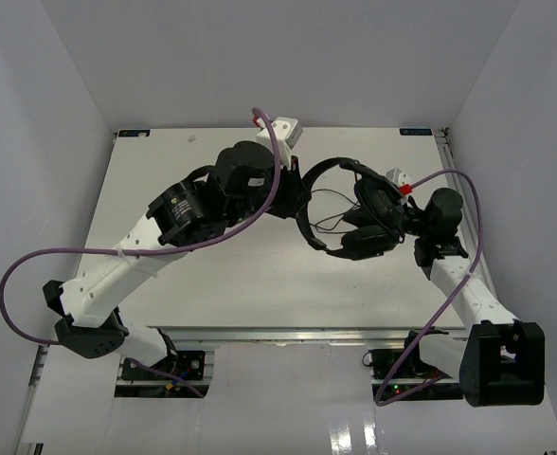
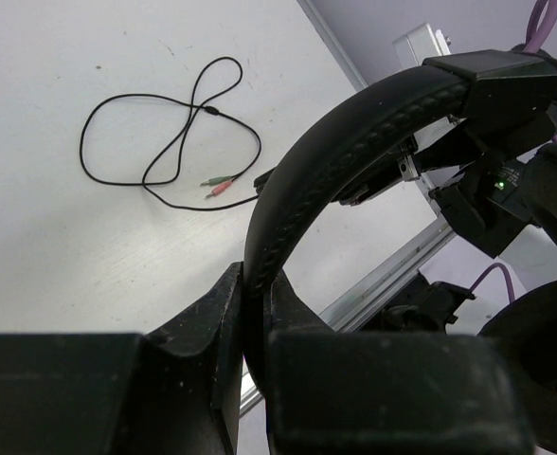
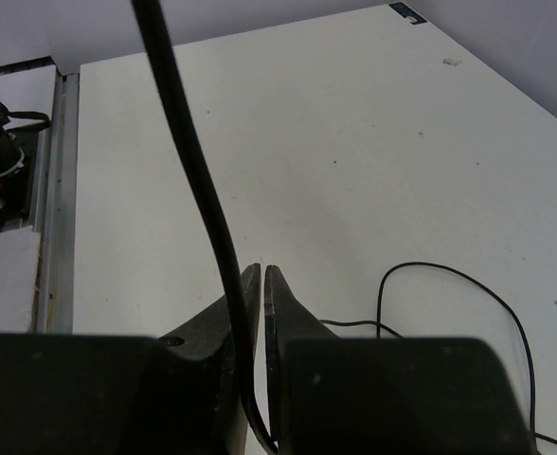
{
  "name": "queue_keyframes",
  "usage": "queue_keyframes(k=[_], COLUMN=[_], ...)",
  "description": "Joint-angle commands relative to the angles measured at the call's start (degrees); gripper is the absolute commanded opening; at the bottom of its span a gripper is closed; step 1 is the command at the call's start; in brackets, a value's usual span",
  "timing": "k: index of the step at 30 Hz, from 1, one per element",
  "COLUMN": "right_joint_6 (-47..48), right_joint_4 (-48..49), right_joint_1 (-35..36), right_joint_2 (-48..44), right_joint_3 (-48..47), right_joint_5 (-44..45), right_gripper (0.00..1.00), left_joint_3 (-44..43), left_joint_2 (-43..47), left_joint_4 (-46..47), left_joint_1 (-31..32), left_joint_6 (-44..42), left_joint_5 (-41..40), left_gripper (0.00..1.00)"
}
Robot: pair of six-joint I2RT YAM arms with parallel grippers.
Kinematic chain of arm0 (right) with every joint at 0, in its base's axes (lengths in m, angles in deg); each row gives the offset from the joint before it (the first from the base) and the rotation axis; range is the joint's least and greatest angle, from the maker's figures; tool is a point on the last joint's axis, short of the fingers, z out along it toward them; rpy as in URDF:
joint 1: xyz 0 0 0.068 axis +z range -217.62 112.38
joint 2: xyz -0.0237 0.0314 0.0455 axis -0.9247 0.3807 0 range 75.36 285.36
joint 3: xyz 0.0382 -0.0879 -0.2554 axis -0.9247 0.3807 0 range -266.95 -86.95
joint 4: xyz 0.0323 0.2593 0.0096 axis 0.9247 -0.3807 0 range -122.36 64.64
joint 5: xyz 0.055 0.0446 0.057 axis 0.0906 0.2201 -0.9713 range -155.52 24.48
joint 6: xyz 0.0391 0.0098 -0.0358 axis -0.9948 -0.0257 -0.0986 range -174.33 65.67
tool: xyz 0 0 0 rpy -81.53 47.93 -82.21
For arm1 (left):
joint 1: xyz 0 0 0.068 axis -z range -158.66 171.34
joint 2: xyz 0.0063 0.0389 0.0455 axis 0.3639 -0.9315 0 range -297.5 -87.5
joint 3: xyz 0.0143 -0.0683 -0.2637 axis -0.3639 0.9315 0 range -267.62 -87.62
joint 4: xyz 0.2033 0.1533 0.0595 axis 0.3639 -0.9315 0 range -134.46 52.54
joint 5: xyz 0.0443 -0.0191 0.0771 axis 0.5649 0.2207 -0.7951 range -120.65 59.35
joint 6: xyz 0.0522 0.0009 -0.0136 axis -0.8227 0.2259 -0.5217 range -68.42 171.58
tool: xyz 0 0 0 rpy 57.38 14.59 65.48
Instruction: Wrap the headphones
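The black headphones [image 1: 354, 213] hang over the table's middle. Their headband [image 1: 309, 194] arcs left and both earcups [image 1: 373, 223] sit at the right. My left gripper [image 1: 296, 201] is shut on the headband [image 2: 354, 133], which runs up from between its jaws [image 2: 257, 275]. My right gripper [image 1: 406, 216] is beside the earcups, and its jaws [image 3: 262, 270] are closed to a sliver. A black strand [image 3: 193, 161], seemingly the cable, is pinched low between them. The rest of the thin cable [image 2: 165, 142] lies looped on the table, with its red and green plugs [image 2: 220, 185] at the end.
Thick purple robot cables [image 1: 260, 204] loop over both arms. A small white box [image 1: 283, 128] sits on my left gripper. A white block with a red part [image 1: 400, 180] lies just behind the earcups. The table's metal front rail [image 2: 402, 270] is close.
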Motion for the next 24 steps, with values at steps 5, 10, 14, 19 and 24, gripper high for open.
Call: queue_keyframes(k=[5, 10, 14, 19, 24], right_joint_6=[-19.1, -28.7, -31.4, -29.9, -27.4], right_joint_4=[20.5, 33.0, 35.6, 34.9, 31.6], right_joint_1=[0.1, 0.7, 2.4, 5.9, 7.8], right_joint_2=[3.4, 5.8, 6.1, 4.4, 3.0], right_joint_3=[0.6, 2.0, 2.4, 4.3, 4.2], right_joint_5=[-3.4, -3.4, -3.4, -2.7, -2.3], right_gripper=[0.15, 0.14, 0.13, 0.15, 0.15], left_joint_3=[1.6, 3.2, 2.8, 2.8, 2.6], left_joint_2=[1.7, 1.7, 1.4, 1.1, 0.3], left_joint_4=[12.4, 18.5, 21.8, 26.3, 30.4], left_joint_1=[0.1, 0.1, 0.1, 0.0, 0.1], left_joint_6=[4.4, 6.3, 7.3, 7.6, 8.2], left_joint_5=[-3.9, -7.1, -10.7, -16.5, -20.0], left_gripper=[0.0, 0.0, 0.0, 0.0, 0.0])
